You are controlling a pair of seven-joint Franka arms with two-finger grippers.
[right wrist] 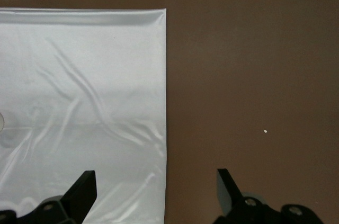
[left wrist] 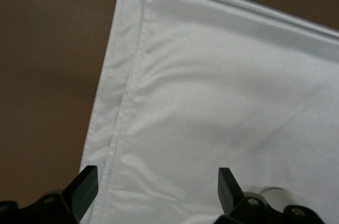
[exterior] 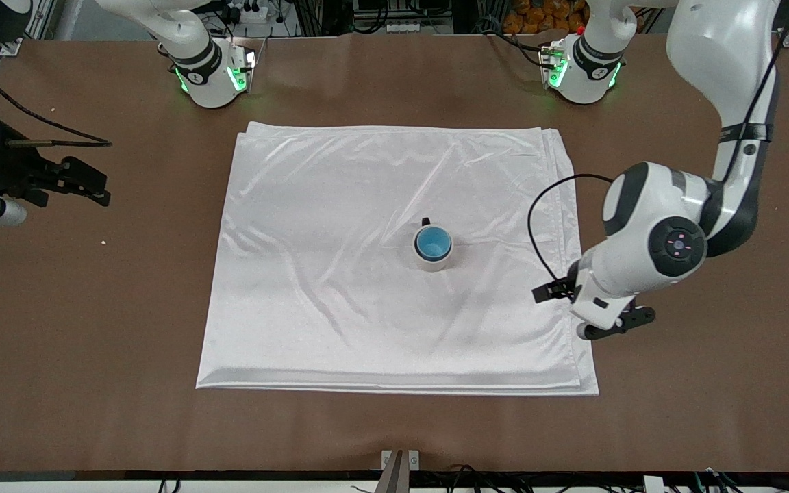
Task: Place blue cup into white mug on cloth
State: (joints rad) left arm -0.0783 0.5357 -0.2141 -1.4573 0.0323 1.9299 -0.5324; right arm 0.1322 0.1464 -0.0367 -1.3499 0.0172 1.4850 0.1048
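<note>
1. We find the blue cup (exterior: 433,242) already seated inside the white mug (exterior: 433,259), its bright blue inside showing within the mug's pale rim, so we judge the placing done.
2. The mug stands upright on the cloth (exterior: 340,274), somewhat toward the left arm's end of it, with its black handle pointing toward the robots' bases. The pair sits well in from every edge of the cloth.
3. The left gripper (exterior: 610,323) hangs over the cloth's edge at the left arm's end of the table, well apart from the mug. In the left wrist view its fingers (left wrist: 85,184) stand wide apart and hold nothing, with the cloth's hemmed corner under them — a stance that suits an arm clear of its load.
4. The right gripper (exterior: 90,186) is over bare table at the right arm's end, off the cloth, and we take this arm to be waiting. Its fingers (right wrist: 85,187) are likewise spread and empty, with the cloth's edge running beneath them.
5. We see no reason for either arm to go to the mug — the nested cup looks level and stable.
</note>
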